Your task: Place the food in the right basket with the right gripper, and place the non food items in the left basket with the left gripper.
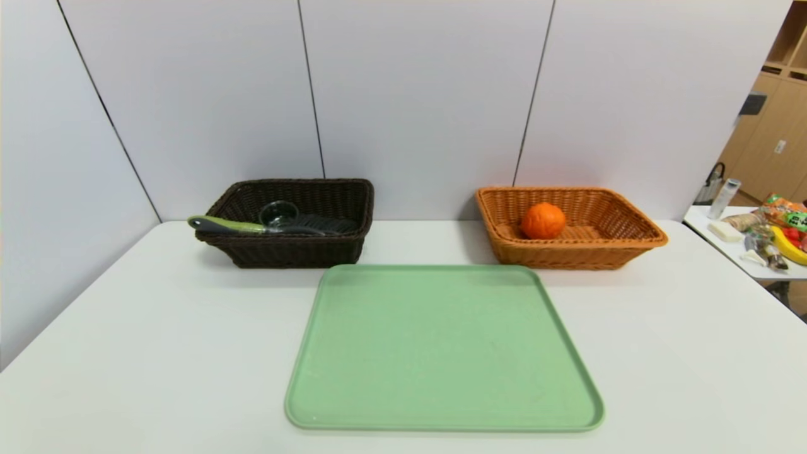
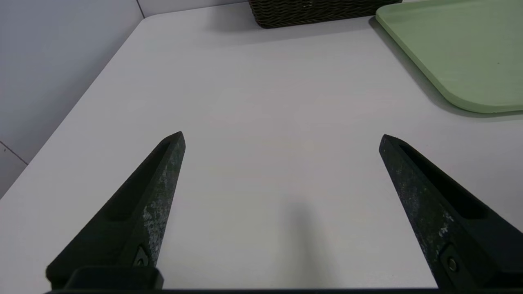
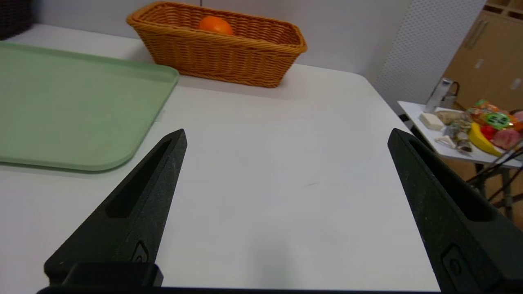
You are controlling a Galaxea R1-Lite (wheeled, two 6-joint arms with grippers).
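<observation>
Sorting: looks finished; orange in right basket, brush in left basket.
Grippers: left gripper and right gripper spread wide, empty (nothing on tray).
Next: probably none.

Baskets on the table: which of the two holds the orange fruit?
The light orange-tan basket on the robot's right holds the orange fruit; the dark brown basket holds a green-handled brush and a glass cup.
</observation>
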